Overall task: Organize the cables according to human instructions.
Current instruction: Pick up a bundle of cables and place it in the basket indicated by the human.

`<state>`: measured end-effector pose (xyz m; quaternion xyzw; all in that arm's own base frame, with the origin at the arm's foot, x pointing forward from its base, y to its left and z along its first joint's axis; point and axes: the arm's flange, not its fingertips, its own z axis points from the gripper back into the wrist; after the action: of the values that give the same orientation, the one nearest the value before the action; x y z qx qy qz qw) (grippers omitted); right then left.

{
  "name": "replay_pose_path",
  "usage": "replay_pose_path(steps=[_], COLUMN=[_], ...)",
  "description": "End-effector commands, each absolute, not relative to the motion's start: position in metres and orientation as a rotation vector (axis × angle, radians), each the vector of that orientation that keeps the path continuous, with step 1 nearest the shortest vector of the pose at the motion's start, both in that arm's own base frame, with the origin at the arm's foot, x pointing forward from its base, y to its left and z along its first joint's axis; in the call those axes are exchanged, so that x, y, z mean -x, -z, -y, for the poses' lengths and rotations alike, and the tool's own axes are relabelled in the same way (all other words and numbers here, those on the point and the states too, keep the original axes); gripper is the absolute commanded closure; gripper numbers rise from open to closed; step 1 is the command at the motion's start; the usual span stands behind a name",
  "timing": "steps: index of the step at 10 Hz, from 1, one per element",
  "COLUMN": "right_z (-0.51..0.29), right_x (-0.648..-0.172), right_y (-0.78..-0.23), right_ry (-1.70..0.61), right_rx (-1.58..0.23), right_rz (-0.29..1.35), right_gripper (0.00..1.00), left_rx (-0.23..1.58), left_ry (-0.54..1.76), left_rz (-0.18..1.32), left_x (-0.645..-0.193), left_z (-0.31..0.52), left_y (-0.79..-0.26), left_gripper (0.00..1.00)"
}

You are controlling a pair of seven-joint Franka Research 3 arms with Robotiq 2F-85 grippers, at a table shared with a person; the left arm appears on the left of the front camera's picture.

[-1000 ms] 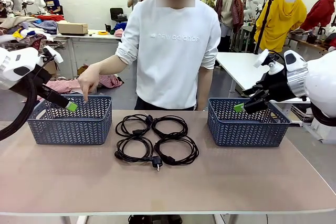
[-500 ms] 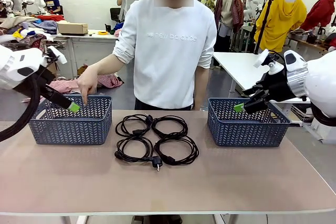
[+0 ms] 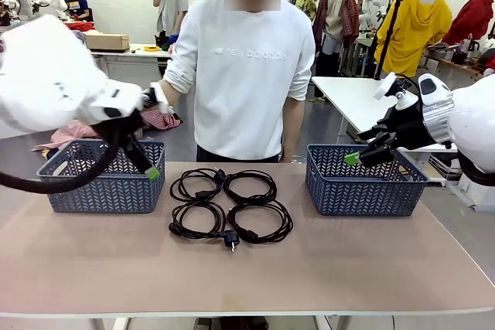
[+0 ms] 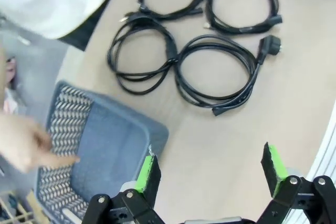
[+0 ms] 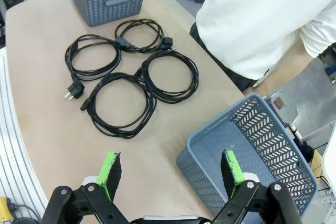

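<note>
Several black coiled cables [image 3: 229, 239] lie together on the tan table's middle, between two blue baskets; one plug end [image 4: 271, 45] points outward. My left gripper [image 3: 151, 172] hangs open over the right end of the left basket [image 3: 100, 187], just left of the cables [image 4: 176, 61]; nothing is between its fingers [image 4: 148, 174]. My right gripper [image 3: 354, 158] stays open and empty above the near left rim of the right basket [image 3: 363, 191], with the cables [image 5: 148, 85] farther off. In the left wrist view the person's hand [image 4: 23, 142] points a finger into the left basket [image 4: 100, 140].
The person in a white sweatshirt [image 3: 244, 75] stands at the far edge behind the cables. Both baskets hold nothing that I can see. Bare tabletop [image 3: 247, 276] stretches in front of the cables to the near edge.
My left arm has swung right and toward the camera, carrying its gripper from over the left basket's middle to its right end. The right arm has not moved.
</note>
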<state>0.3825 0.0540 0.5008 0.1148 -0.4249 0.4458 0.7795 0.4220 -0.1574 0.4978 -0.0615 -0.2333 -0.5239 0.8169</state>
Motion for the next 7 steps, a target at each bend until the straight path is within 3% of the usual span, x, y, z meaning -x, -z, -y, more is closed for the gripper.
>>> replay_pose_path(steps=[1,7], right_z=[-0.053,-0.053], right_x=[-0.384,-0.384], right_y=[-0.5,-0.5], right_ry=[-0.966,-0.966], right_rx=[-0.245,-0.245], right_rz=[0.925,0.925], right_gripper=[0.0,0.0], left_rx=[0.049,0.046], left_ry=[1.254,1.402], left_rz=[0.4,0.212], left_x=[-0.444,-0.45], left_z=[0.188,0.265], left_y=[-0.491,-0.417], left_gripper=[0.0,0.0])
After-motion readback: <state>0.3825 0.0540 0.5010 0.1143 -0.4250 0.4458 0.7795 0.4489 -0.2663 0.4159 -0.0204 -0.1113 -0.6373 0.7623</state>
